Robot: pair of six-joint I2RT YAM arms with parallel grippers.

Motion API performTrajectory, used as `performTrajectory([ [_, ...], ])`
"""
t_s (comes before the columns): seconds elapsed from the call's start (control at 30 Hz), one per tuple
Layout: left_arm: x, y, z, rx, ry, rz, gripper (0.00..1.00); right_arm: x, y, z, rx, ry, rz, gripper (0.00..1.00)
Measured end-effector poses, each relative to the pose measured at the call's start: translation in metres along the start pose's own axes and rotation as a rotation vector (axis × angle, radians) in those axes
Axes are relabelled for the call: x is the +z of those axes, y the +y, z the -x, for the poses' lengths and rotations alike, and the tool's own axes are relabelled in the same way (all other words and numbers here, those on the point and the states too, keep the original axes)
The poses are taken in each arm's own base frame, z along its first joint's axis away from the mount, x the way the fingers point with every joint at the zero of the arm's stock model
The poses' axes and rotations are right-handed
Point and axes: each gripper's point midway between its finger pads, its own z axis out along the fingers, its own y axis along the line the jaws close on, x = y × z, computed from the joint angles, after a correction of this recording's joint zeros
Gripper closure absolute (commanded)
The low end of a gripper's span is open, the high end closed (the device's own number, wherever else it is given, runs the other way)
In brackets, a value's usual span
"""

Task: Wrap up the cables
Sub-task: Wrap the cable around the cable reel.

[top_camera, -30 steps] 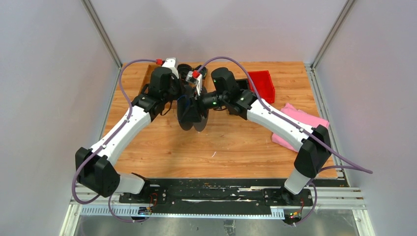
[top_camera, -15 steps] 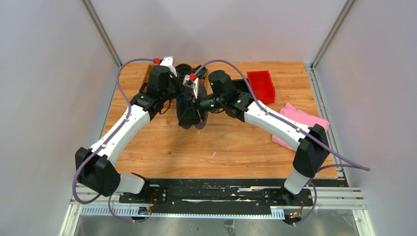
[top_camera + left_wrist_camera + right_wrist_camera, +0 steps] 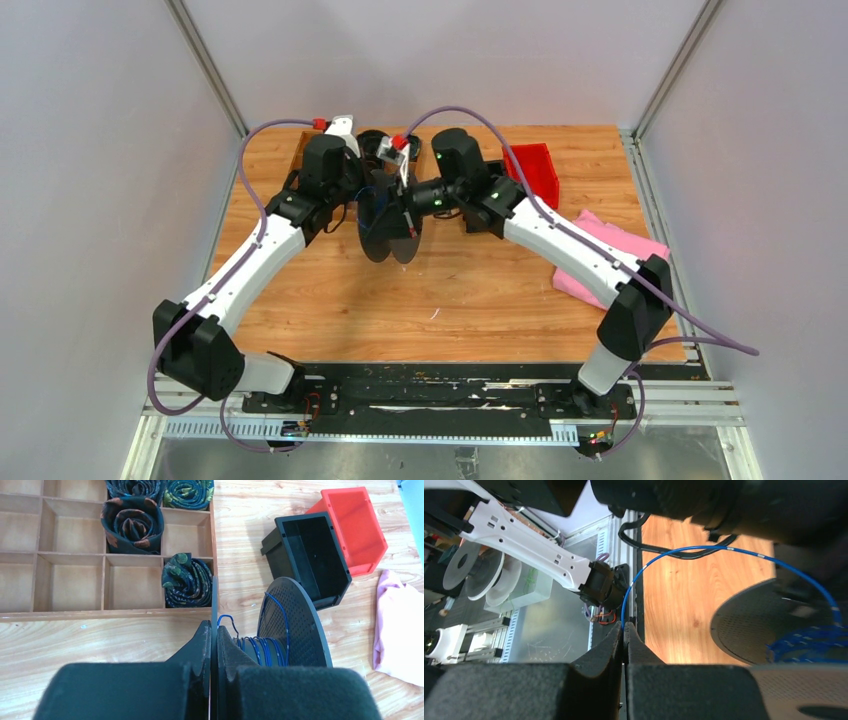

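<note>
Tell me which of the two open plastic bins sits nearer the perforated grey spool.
The black rectangular plastic bin: it lies right beside the perforated grey spool, while the red plastic bin sits beyond it.

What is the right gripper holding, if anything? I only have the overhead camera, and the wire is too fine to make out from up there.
Observer: The right wrist view shows the right gripper shut on the blue wire, pinched at the very fingertips.
Operator: Where does the wire run from there?
Observer: It arcs up and across to the blue windings on the spool.
Operator: And how does the left gripper have the spool?
Observer: In the left wrist view the left gripper is shut on the thin edge of the near disc, with the windings just beyond its fingertips.
</note>
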Motion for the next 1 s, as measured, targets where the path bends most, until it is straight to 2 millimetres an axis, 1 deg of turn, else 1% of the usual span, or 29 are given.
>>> performTrajectory([
  [0.07,0.0,0.001,-0.001,0.015,-0.003,-0.001,1.0,-0.012,-0.001,0.014,-0.019,-0.027,-0.017,0.99],
  [0.13,0.0,0.002,-0.002,0.032,-0.008,-0.003,1.0,-0.03,-0.005,0.027,-0.034,-0.062,-0.046,0.99],
  [0.2,-0.002,0.003,-0.003,0.052,-0.013,-0.006,1.0,-0.053,-0.013,0.043,-0.051,-0.107,-0.09,0.99],
  [0.3,-0.005,0.003,-0.003,0.079,-0.022,-0.02,1.0,-0.082,-0.024,0.061,-0.073,-0.162,-0.151,0.99],
  [0.43,-0.009,-0.005,-0.004,0.118,-0.029,-0.077,1.0,-0.113,-0.045,0.079,-0.095,-0.216,-0.237,0.99],
  [0.5,-0.009,-0.01,-0.004,0.135,-0.028,-0.109,1.0,-0.125,-0.056,0.085,-0.098,-0.231,-0.27,0.99],
  [0.6,-0.012,-0.017,-0.005,0.159,-0.028,-0.154,1.0,-0.144,-0.082,0.092,-0.099,-0.255,-0.335,0.99],
  [0.67,-0.015,-0.021,-0.005,0.172,-0.029,-0.18,1.0,-0.152,-0.102,0.089,-0.09,-0.256,-0.377,0.99],
  [0.73,-0.02,-0.025,-0.002,0.178,-0.037,-0.204,1.0,-0.158,-0.125,0.082,-0.077,-0.247,-0.421,0.99],
  [0.77,-0.022,-0.027,-0.001,0.179,-0.04,-0.215,1.0,-0.16,-0.134,0.078,-0.07,-0.241,-0.436,0.99],
  [0.83,-0.027,-0.032,0.001,0.182,-0.047,-0.239,1.0,-0.161,-0.154,0.066,-0.057,-0.222,-0.471,0.99],
  [1.0,-0.035,-0.043,0.005,0.179,-0.051,-0.299,1.0,-0.157,-0.188,0.034,-0.018,-0.164,-0.517,0.99],
])
